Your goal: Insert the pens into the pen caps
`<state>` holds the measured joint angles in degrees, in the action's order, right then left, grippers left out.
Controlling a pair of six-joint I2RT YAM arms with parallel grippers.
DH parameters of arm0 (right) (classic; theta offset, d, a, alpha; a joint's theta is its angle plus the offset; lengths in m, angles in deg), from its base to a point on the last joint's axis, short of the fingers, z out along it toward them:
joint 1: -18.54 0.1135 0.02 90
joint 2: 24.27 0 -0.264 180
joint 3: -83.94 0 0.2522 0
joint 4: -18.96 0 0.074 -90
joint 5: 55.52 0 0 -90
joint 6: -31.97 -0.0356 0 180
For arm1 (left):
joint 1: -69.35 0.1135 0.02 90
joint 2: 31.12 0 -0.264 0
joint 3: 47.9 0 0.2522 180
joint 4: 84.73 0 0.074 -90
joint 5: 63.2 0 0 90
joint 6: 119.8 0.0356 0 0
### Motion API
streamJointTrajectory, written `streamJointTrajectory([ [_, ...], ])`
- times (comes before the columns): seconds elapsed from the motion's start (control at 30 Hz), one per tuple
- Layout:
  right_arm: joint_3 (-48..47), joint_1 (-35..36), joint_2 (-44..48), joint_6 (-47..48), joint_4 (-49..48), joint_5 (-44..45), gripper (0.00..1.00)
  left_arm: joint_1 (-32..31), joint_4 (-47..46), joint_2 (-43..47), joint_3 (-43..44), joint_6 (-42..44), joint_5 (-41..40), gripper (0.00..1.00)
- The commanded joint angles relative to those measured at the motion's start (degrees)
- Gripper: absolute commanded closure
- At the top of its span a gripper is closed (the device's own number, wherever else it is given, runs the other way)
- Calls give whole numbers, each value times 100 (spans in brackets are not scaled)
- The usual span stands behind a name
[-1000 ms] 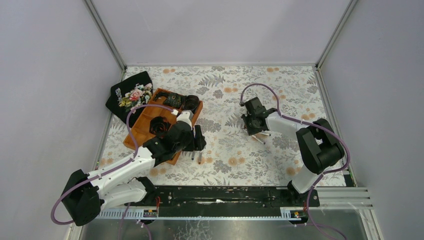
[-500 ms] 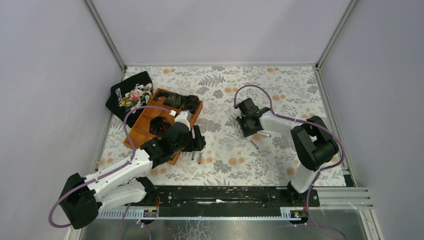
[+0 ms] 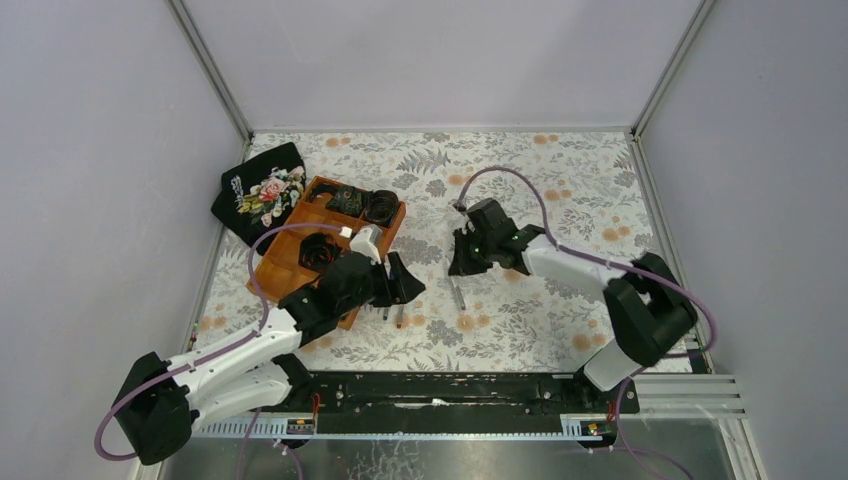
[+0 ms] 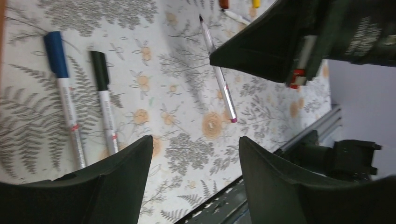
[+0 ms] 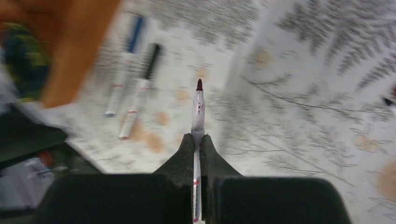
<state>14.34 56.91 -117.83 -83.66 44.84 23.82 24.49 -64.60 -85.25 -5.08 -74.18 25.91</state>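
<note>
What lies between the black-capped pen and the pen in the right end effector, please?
Only bare cloth separates black-capped pen from held pen: left wrist view.

Nothing can be read anywhere. The white print on the black floral cloth, far left, is too small. The marks on the blue-capped pen and black-capped pen are blurred.

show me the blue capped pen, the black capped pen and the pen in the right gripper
blue-capped pen (image 4: 67, 100): left wrist view, middle of its barrel
black-capped pen (image 4: 106, 105): left wrist view, middle of its barrel
held pen (image 5: 198, 114): right wrist view, white barrel behind the tip
</note>
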Motion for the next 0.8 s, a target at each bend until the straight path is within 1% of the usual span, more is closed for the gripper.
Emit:
streamJointTrajectory([
  [0.0, 255, 111, 989, -1483, -1677, -1031, 100, -105, -1135, -65, -212, -437, 452, 34],
  [0.1, 440, 162, 1255, -2028, -2335, -1287, 100, -110, -1365, -181, -234, -510, 581, 34],
  [0.23, 625, 273, 1428, -2454, -2888, -1469, 100, -113, -1810, -252, -275, -643, 771, 34],
  [0.3, 681, 331, 1460, -2596, -3066, -1561, 100, -116, -1993, -293, -279, -695, 792, 34],
  [0.5, 862, 428, 1612, -2783, -3281, -1527, 100, -111, -2098, -442, -210, -724, 737, 36],
  [0.53, 898, 428, 1643, -2800, -3298, -1512, 100, -113, -2127, -461, -204, -734, 749, 41],
  [0.63, 988, 433, 1744, -2828, -3346, -1459, 100, -111, -2143, -476, -232, -780, 718, 60],
  [0.77, 1005, 428, 1818, -2680, -3125, -1279, 100, -109, -2088, -427, -278, -809, 620, 91],
])
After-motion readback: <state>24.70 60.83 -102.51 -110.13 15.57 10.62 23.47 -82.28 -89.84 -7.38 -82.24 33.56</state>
